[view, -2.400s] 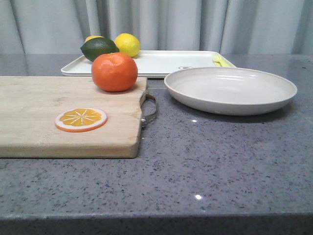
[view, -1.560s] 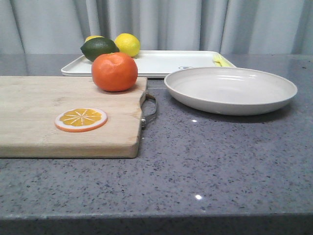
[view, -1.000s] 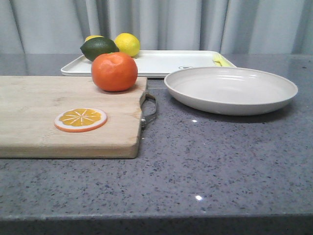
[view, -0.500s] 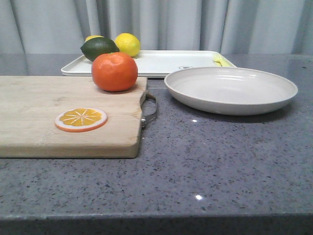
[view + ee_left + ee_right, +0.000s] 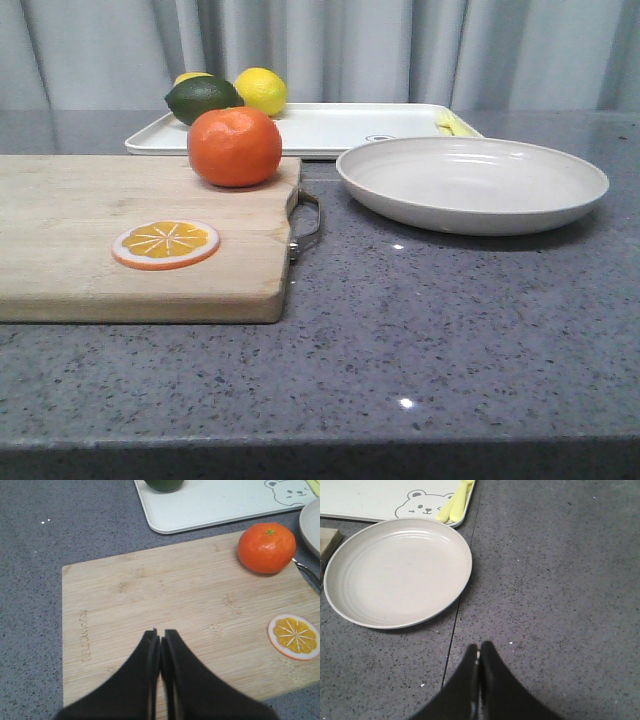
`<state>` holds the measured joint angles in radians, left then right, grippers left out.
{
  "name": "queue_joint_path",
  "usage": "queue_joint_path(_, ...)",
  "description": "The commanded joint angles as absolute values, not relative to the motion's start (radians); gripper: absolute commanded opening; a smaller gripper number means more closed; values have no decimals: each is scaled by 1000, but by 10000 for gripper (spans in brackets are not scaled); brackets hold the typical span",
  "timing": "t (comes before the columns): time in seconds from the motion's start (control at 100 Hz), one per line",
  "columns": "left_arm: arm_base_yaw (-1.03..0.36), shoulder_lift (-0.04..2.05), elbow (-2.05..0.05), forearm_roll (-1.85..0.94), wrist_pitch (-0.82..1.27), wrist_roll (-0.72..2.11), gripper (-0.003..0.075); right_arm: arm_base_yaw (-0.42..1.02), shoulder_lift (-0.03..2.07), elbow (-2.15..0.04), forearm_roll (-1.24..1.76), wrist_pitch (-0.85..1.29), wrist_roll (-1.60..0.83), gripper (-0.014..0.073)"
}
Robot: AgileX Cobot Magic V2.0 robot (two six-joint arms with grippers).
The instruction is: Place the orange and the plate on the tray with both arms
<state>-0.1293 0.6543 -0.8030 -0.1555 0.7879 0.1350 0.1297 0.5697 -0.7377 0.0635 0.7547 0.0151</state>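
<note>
A round glossy orange (image 5: 234, 147) sits at the far right corner of a pale wooden cutting board (image 5: 90, 240), with a flat orange slice disc (image 5: 165, 244) nearer. A wide off-white plate (image 5: 472, 184) rests on grey speckled counter (image 5: 430, 340). Behind, a rectangular white tray (image 5: 330, 127) holds a dark green lime (image 5: 202, 97) and yellow lemon (image 5: 260, 91).

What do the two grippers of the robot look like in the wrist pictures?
Only the tips show. The left gripper and the right gripper each have two matte black jaws, broad at the base and tapering to blunt points. No cables, markings or other colours are visible.
</note>
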Motion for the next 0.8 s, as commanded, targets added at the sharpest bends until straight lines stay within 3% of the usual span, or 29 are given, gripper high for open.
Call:
queue_joint_path(0.0,-130,660,-830,-208,725,181,14,129,580,-772,63,691,17,-92)
queue_joint_path(0.13,-130,660,-830,-260,725,240,194,129,580,-772,63,691,17,27)
queue_joint_path(0.27,-130,660,-830,-268,725,245,465,129,580,-772,63,692,17,307)
queue_joint_path(0.34,-130,660,-830,-270,725,245,550,129,580,-772,63,693,17,436)
queue_joint_path(0.44,-130,660,-830,-270,725,245,567,129,580,-772,63,697,17,520)
queue_joint_path(0.61,-130,664,-830,-320,699,290,567,129,580,-772,63,697,17,517)
queue_joint_path(0.79,-130,709,-830,-643,642,584,567,129,580,-772,63,697,17,517)
